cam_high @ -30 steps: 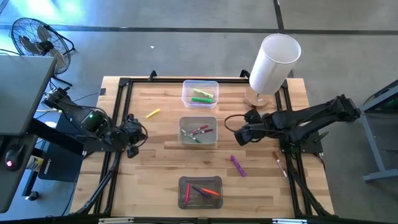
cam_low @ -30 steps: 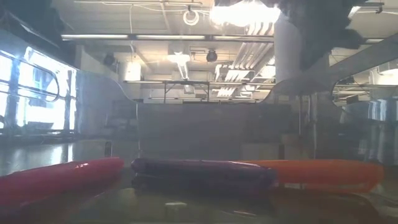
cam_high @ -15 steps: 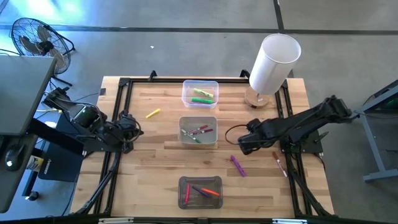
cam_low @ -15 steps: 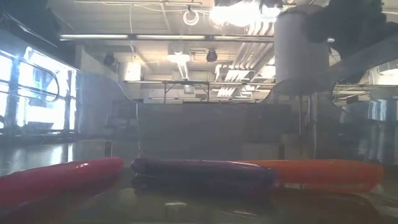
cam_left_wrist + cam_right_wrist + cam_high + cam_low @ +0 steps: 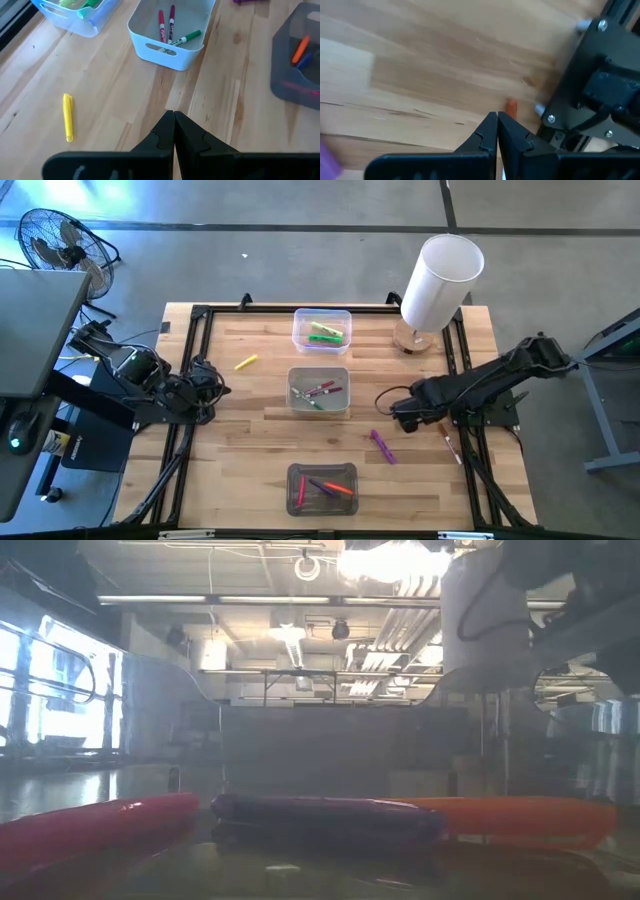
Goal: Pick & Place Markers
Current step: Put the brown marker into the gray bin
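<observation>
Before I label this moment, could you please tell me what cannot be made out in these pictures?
- Low view: the table beyond the three nearest markers; they fill the frame.
- High view: how many markers lie in the dark bin; too small.
- Right wrist view: most of the thin marker near the frame, hidden behind the right end effector.

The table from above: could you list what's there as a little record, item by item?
table: wooden top
top bin: green markers
middle bin: red and green markers
bottom bin: orange, red and purple markers
loose markers: yellow, purple, thin one at right edge
white cylinder: far right corner
left gripper: shut, at left edge
right gripper: shut, near purple marker
</observation>
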`<move>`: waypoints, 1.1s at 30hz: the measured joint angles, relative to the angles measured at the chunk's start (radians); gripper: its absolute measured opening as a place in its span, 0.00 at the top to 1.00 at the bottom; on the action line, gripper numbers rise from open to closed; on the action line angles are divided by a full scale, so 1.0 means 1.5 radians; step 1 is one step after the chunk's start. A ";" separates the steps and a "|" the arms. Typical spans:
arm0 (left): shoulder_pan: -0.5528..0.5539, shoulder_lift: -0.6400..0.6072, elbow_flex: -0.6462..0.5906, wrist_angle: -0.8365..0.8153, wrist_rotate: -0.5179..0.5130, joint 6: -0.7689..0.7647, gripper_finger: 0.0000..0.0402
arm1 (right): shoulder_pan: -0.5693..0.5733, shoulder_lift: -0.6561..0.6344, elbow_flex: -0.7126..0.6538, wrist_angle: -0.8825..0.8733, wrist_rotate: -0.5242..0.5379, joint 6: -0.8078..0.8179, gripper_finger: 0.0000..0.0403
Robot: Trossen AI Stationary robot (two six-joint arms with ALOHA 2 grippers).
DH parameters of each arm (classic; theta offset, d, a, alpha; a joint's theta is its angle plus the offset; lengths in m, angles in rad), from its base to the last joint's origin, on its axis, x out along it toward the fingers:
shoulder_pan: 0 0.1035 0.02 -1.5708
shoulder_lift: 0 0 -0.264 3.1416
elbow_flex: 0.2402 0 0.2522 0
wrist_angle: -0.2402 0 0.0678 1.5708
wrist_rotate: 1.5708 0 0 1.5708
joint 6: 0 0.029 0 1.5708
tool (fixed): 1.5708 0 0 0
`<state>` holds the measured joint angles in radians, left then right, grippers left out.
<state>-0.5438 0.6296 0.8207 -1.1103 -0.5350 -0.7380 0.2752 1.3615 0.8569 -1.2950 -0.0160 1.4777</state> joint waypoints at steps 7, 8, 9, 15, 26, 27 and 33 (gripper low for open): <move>0.000 0.000 0.000 0.000 -0.007 -0.027 1.00 | 0.000 -0.002 -0.080 0.043 -0.088 -0.008 0.89; 0.000 0.000 0.000 0.000 -0.007 -0.033 1.00 | 0.000 -0.002 -0.093 0.056 -0.101 -0.008 0.86; 0.000 0.000 0.000 0.000 -0.007 -0.037 1.00 | 0.000 -0.002 -0.105 0.074 -0.115 -0.008 0.84; 0.000 0.000 0.000 0.001 -0.007 -0.068 1.00 | 0.002 -0.002 -0.166 0.150 -0.162 -0.008 0.71; 0.000 0.001 0.000 0.009 -0.007 -0.090 1.00 | 0.079 -0.003 -0.249 0.280 -0.236 0.029 0.70; 0.000 0.001 0.000 0.009 -0.007 -0.090 1.00 | 0.090 -0.006 -0.257 0.299 -0.242 0.040 0.71; 0.000 0.001 0.000 0.009 -0.006 -0.090 1.00 | 0.124 -0.002 -0.237 0.313 -0.237 0.093 0.78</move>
<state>-0.5438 0.6308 0.8207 -1.0968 -0.5446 -0.8726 0.4608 1.3592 0.5015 -0.8259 -0.3718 1.6175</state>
